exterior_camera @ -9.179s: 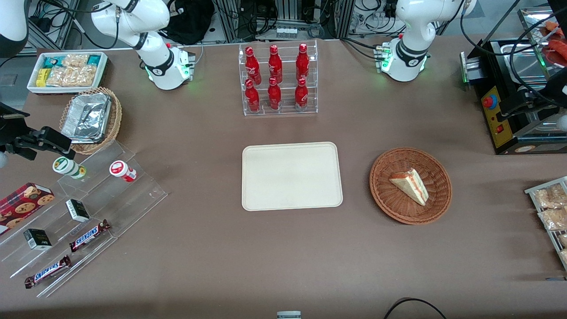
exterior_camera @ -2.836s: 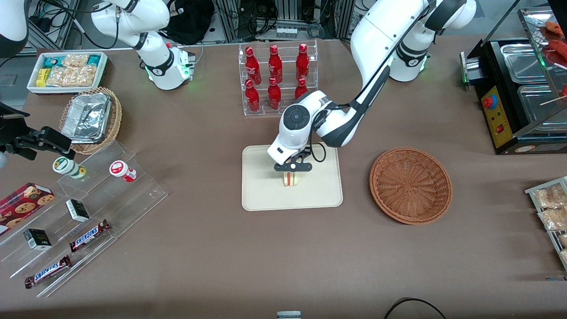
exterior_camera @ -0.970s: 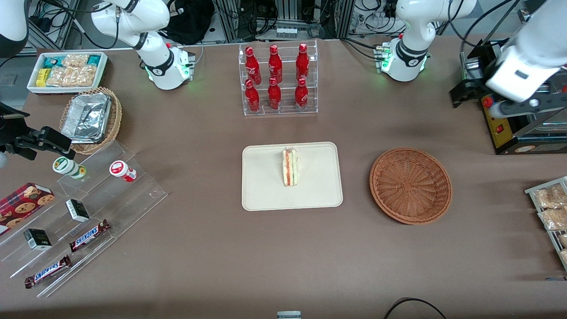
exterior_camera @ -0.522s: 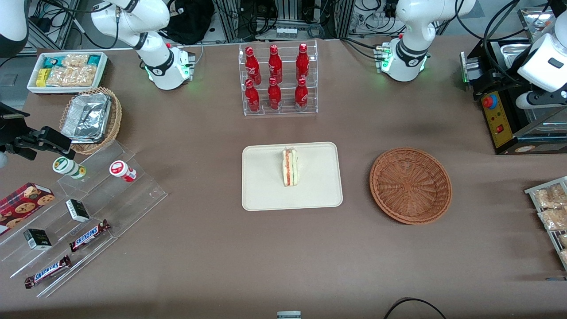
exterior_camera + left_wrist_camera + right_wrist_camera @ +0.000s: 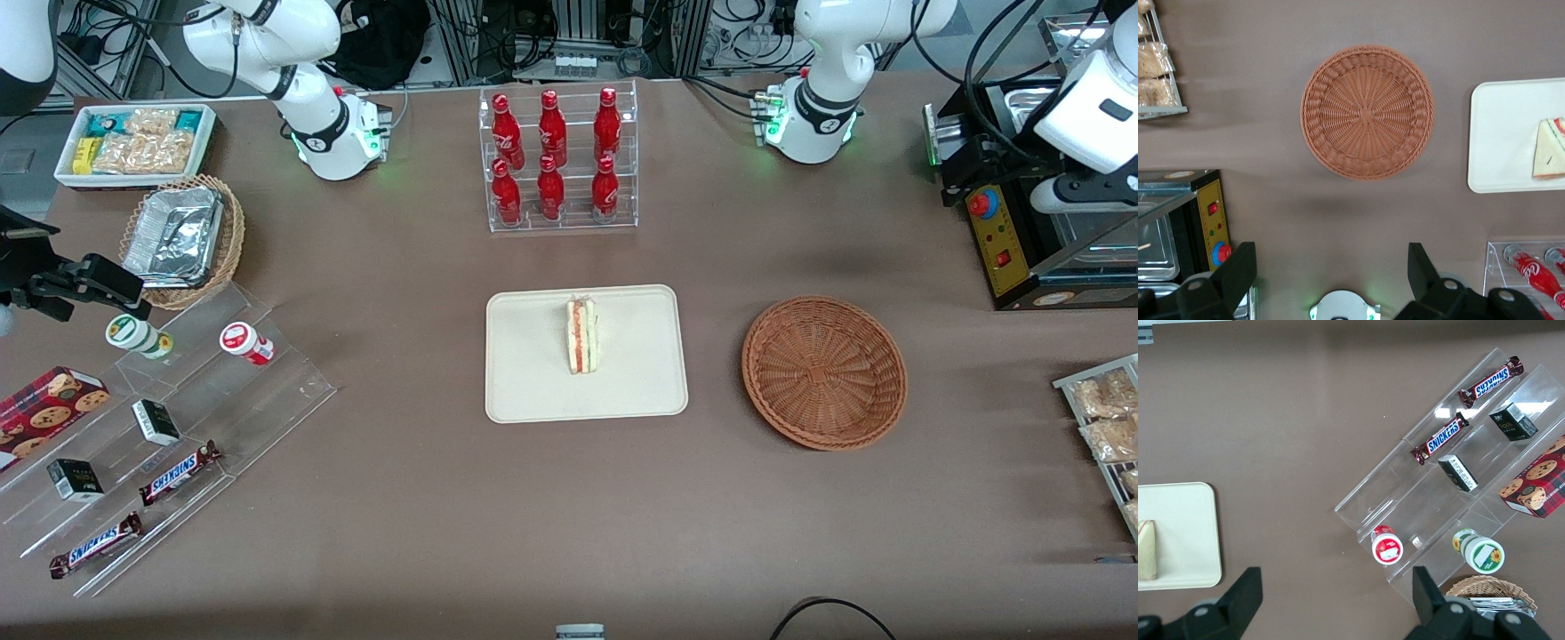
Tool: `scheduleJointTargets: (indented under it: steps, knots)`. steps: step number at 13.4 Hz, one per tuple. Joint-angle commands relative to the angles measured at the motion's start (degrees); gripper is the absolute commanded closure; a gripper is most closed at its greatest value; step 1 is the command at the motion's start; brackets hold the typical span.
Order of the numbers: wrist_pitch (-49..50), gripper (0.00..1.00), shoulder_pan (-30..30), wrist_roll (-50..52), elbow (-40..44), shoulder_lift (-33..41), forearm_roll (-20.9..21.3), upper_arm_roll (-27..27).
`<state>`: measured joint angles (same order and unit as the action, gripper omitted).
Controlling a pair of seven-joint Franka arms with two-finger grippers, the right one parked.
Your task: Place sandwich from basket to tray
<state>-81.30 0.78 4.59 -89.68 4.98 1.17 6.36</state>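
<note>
The sandwich [image 5: 581, 335] stands on its edge on the cream-white tray [image 5: 533, 373], red and green filling facing up. Beside the tray, toward the working arm's end, the reddish-brown wicker basket [image 5: 824, 372] holds nothing. My left gripper [image 5: 1080, 194] hangs high over the black machine at the working arm's end of the table, well away from both. In the left wrist view the gripper [image 5: 1330, 273] is open with nothing between its fingers [image 5: 1238, 270], and the basket [image 5: 1367, 112], tray [image 5: 1501, 133] and sandwich [image 5: 1549, 150] lie far below it.
A clear rack of red bottles [image 5: 558, 160] stands farther from the camera than the tray. A black machine [image 5: 1022, 231] and a wire rack of snack bags [image 5: 1107, 427] sit at the working arm's end. An acrylic stand with snacks [image 5: 160, 418] lies toward the parked arm's end.
The sandwich went from the basket to the tray, where the gripper let it go. The arm then pulled back and up to the working arm's end, shifting only slightly in the last half second.
</note>
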Motion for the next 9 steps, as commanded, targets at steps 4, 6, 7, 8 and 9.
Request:
scheduleJointTargets:
  steps: [4, 6, 7, 8, 9]
  knots:
    - [-0.8, 0.0, 0.0, 0.3, 6.4, -6.1, -0.5, -0.6]
    - [-0.8, 0.0, 0.4, 0.3, 6.4, -6.2, 0.0, -0.6]
    - [-0.8, 0.0, 0.4, 0.3, 6.4, -6.2, 0.1, -0.6]
    - [-0.8, 0.0, 0.4, 0.4, 6.4, -6.2, 0.1, -0.6]
    - [-0.8, 0.0, 0.4, 0.3, 6.8, -6.1, 0.1, -0.6]
